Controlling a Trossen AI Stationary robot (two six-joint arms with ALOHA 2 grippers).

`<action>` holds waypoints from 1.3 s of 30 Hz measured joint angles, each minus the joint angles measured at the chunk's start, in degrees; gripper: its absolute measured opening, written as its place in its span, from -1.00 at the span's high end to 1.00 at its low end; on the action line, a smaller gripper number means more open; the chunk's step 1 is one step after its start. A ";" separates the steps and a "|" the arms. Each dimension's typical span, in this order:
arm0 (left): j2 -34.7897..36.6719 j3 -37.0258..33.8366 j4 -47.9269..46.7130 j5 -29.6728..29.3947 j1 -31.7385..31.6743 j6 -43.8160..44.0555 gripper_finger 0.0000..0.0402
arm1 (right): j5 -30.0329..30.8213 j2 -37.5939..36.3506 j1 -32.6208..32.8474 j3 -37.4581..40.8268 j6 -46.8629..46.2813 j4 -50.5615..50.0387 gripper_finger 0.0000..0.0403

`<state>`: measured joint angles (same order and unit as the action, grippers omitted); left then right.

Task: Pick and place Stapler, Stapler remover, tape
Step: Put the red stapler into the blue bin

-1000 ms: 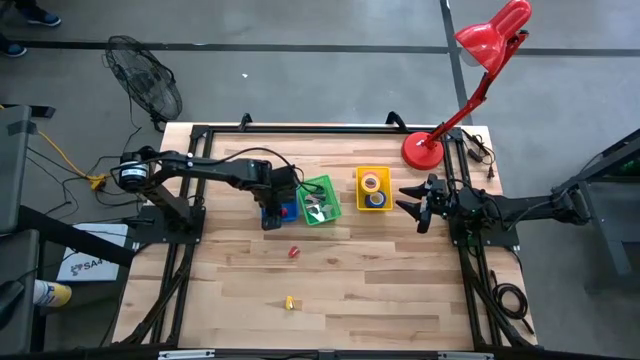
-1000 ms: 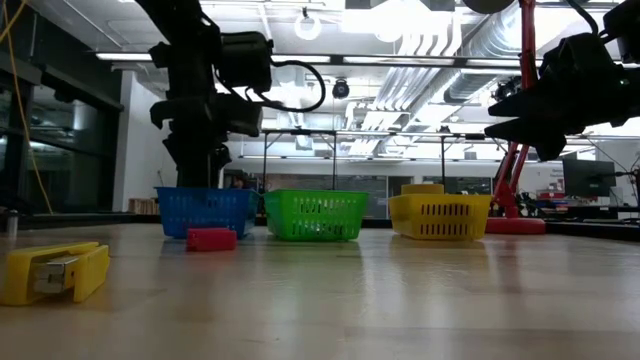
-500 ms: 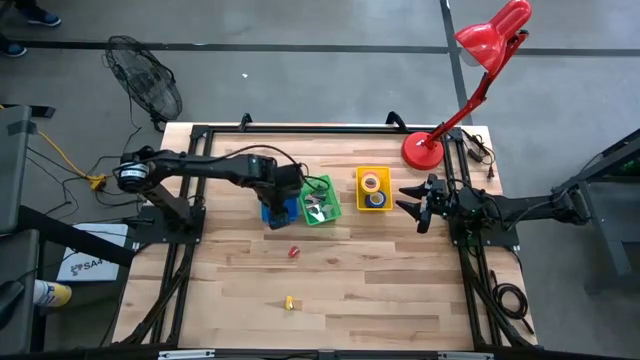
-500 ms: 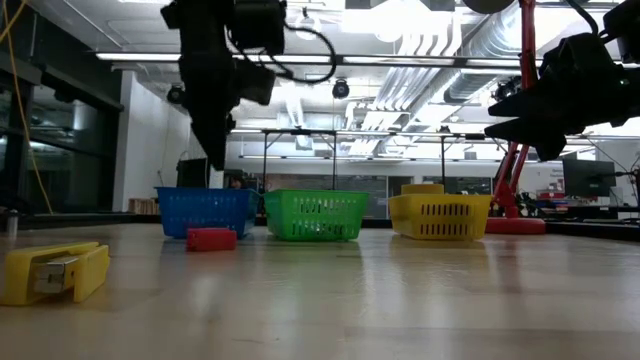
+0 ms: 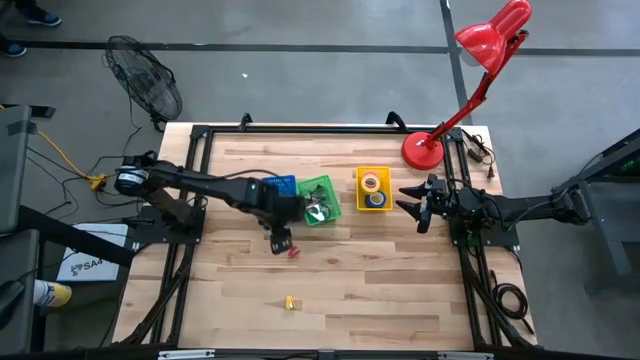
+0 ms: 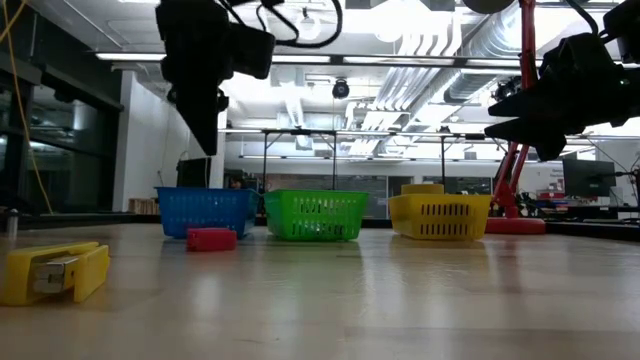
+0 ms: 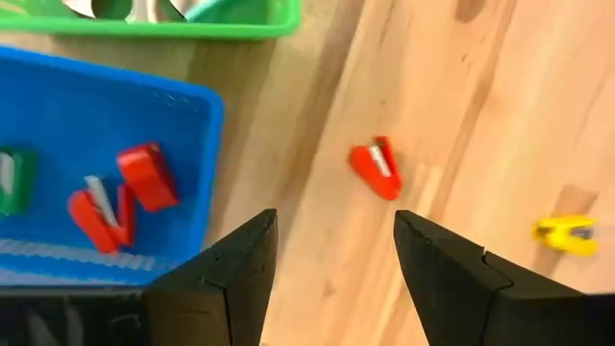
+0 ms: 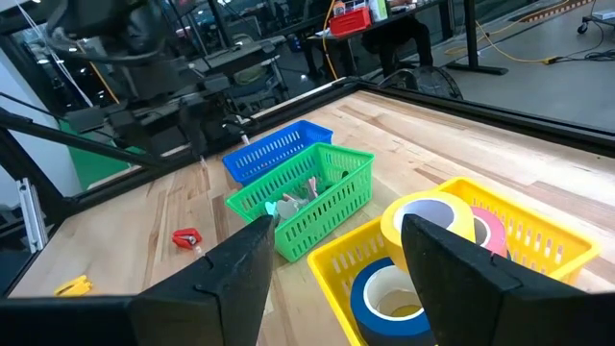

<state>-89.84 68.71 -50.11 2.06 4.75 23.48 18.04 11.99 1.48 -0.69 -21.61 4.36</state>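
Left hand (image 5: 281,240) hovers, fingers apart and empty, just beside the red stapler (image 5: 294,252) lying on the bare desk (image 5: 380,290), probably lining up for a pick. A yellow stapler (image 5: 289,302) lies nearer the front edge. Tape rolls (image 5: 374,190) fill the yellow bin (image 5: 359,190). Right hand (image 5: 412,213) waits open beside it. A red lamp (image 5: 480,70) stands behind.

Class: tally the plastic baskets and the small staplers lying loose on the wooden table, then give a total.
Slotted plastic baskets (blue basket, green basket, yellow basket): 3
Small loose staplers (red stapler, yellow stapler): 2
Total: 5
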 joint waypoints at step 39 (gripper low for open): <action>-13.52 0.04 10.70 -1.07 5.55 14.78 -0.03 | -0.49 1.88 0.02 0.02 0.00 -0.18 -0.09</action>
<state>-103.37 68.75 -39.40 0.99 10.30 38.26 17.55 13.87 1.50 -0.67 -21.61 4.18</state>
